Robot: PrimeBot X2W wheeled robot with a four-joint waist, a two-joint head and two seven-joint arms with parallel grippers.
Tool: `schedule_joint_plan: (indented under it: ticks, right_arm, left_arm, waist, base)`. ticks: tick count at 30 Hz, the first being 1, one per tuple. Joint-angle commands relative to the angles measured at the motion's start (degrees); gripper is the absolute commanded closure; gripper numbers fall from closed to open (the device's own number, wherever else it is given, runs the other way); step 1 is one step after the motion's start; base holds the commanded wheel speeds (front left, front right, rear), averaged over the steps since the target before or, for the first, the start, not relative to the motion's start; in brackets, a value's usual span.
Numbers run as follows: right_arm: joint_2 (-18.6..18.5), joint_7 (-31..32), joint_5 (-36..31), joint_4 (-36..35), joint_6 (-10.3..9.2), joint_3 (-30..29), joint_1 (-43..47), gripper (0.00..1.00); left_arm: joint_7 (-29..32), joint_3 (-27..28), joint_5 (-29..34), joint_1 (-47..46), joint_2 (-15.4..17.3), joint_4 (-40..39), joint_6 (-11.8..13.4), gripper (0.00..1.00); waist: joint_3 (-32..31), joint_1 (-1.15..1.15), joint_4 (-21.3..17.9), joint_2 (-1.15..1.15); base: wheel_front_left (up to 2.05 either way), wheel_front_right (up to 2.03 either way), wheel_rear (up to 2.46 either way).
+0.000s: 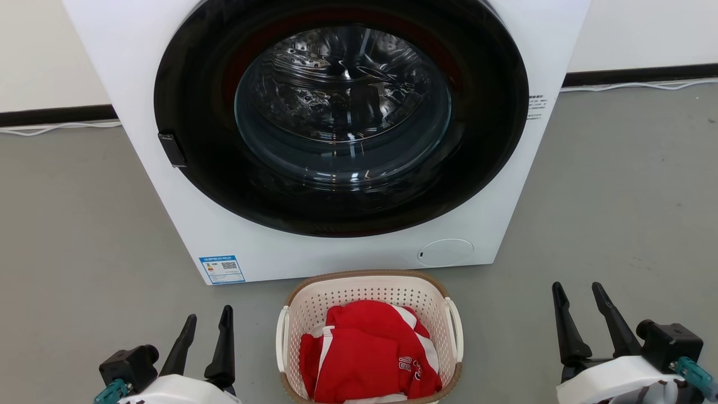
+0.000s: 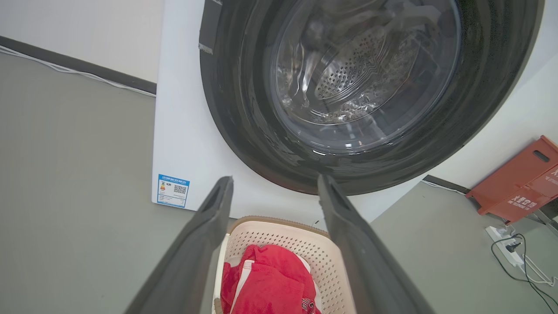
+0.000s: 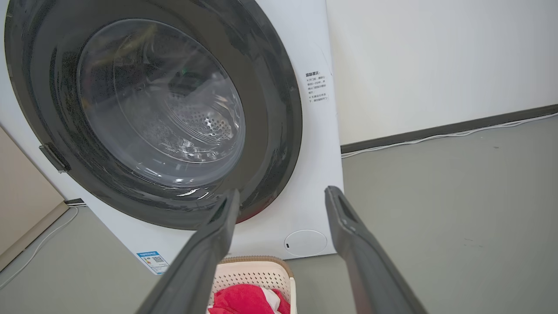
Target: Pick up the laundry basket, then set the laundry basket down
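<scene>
Left arm: parked low at the lower left of the head view, white wrist housing at the frame edge, left gripper (image 1: 208,314) pointing up toward the washer and leaning a bit inward.
Left gripper state: fingers spread wide, nothing between them, not touching the basket.
Right arm: pretty much mirrored it at the lower right, right gripper (image 1: 576,287) also aimed forward and tipped slightly inward. It sat further out from the basket than the left one did.
Right gripper state: same deal, jaws wide apart, holding nothing.
Laundry basket (image 1: 367,275): sat on the grey floor (image 1: 617,196) between the two grippers, directly in front of the washer, its far rim just short of the machine's base. Both white side handles were free.
Basket contents: a crumpled red garment (image 1: 364,348) with white stripes and some white lettering I couldn't read.
Wrist views: the left one looked along its fingers down into the basket. The right one had the basket's corner low down beside its left-hand finger.
Washing machine (image 1: 140,56): white front loader, and its big round dark door (image 1: 196,112) looked closed, with the metal drum visible through the glass. There was a blue label (image 1: 221,269) at its bottom left and a round white cap (image 1: 446,252) at its lower right.
Back wall: pale, with a dark baseboard and a white cable (image 1: 634,86) running along it.
Further off: an orange-red crate (image 2: 518,183) by the wall past the washer, with a white power strip (image 2: 505,244) on the floor near it.
</scene>
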Motion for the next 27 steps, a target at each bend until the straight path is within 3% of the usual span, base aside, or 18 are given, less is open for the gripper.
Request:
schedule_joint_plan:
  ticks: [1,16,27]
  right_arm:
    - [-0.98,-1.14,-2.14,-1.06,0.37,1.30,-1.38,0.00]
    - [-1.07,-3.46,-11.28,-1.15,0.42,1.74,-1.09,0.00]
    - [-0.90,-3.46,-10.98,-1.11,0.42,1.39,-0.95,0.00]
  left_arm:
    - [-0.91,1.38,1.97,-1.54,0.66,-1.12,-0.35,0.00]
    - [-3.26,1.57,10.36,-1.58,0.81,-0.62,-0.42,0.00]
    - [-3.26,1.57,10.05,-1.49,0.83,-0.55,-0.42,0.00]
  waist:
    - [-0.06,0.00,0.03,0.00]
    - [-0.15,0.00,-0.13,0.00]
    - [-0.33,0.00,-0.14,0.00]
  base:
    - [0.00,0.00,0.00]
    - [0.00,0.00,0.00]
    - [0.00,0.00,0.00]
